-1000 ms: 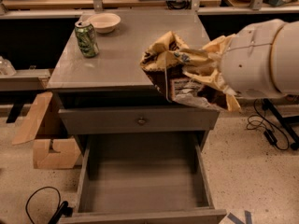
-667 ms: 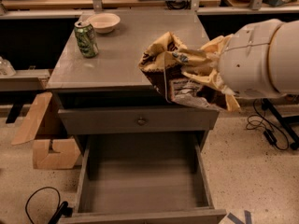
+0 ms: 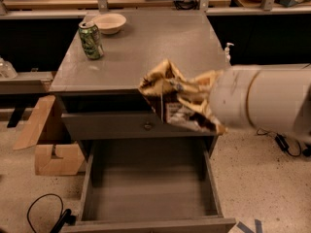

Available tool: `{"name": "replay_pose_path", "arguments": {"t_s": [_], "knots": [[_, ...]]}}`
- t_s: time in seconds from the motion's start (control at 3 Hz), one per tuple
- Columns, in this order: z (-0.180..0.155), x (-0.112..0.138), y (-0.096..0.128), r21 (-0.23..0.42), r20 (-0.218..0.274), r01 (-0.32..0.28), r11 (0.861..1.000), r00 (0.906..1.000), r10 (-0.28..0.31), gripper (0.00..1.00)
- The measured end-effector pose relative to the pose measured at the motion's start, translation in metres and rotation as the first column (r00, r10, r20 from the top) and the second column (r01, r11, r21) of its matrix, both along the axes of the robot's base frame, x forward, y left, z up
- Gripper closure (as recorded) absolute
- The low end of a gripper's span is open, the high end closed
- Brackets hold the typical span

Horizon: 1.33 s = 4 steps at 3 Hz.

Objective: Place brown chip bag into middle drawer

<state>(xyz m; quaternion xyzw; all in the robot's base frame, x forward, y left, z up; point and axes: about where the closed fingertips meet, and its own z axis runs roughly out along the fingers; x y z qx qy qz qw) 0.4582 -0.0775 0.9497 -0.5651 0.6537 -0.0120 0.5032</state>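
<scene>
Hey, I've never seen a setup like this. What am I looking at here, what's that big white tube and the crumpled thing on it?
The white tube is the arm of a robot, reaching in from the right. The single picture looks down on a grey cabinet from its front. The robot's hand is at the arm's tip, hidden behind the brown chip bag it holds in the air near the cabinet's front edge. On the cabinet top, back left, stand a green can and a pale bowl. Below, the middle drawer is pulled open, its floor bare; the drawer above it, with a small knob, is shut.
</scene>
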Motion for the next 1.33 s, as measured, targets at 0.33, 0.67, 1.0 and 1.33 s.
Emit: {"name": "replay_pose_path", "arguments": {"t_s": [0.33,0.67,1.0,1.33], "knots": [[-0.104,-0.013,-0.002,0.157,-0.109,0.027,0.987,0.9940,-0.010,1.00],[-0.165,-0.029,0.007,0.289,-0.141,-0.001,0.957,0.9890,0.044,1.00],[-0.253,-0.022,0.013,0.357,-0.163,-0.060,0.932,0.9787,0.125,1.00],[-0.308,-0.006,0.023,0.367,-0.191,-0.066,0.928,0.9709,0.144,1.00]]}}
